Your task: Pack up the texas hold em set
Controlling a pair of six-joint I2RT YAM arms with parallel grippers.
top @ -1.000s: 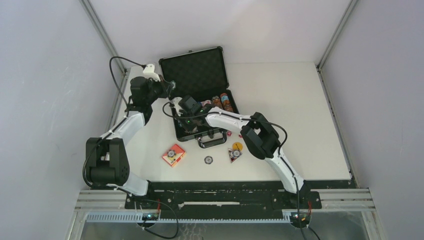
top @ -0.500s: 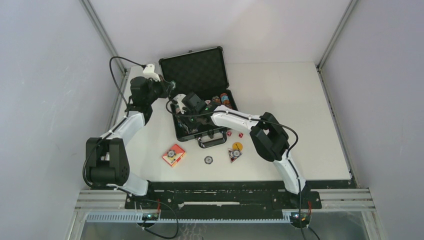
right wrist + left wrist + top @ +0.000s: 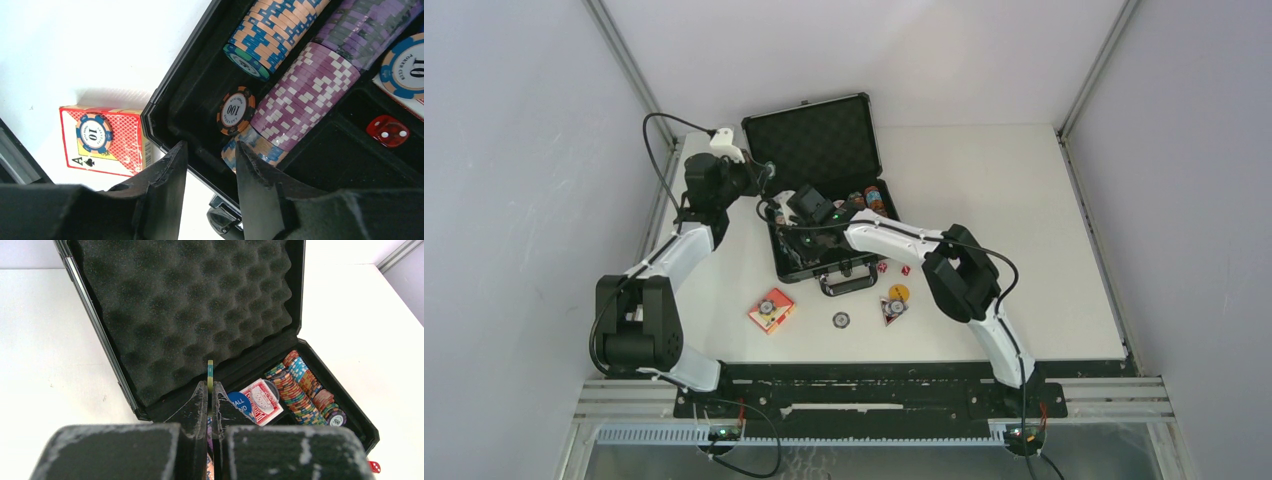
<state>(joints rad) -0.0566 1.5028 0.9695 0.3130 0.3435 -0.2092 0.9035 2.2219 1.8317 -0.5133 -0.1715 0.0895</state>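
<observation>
White counter [image 3: 1004,200], open briefcase [image 3: 816,140]: left tool [image 3: 210,392] pinches an upright chip [image 3: 210,371] (right tool [image 3: 210,155] spread, empty).

Numbers and words on the poker pieces
An orange chip [image 3: 236,111] says 100, a blue-edged chip [image 3: 407,65] says POKER CLUB and 10, the red card box [image 3: 125,139] shows an A, the chip on it [image 3: 95,134] says 10, a dark chip [image 3: 336,418] says 500
</observation>
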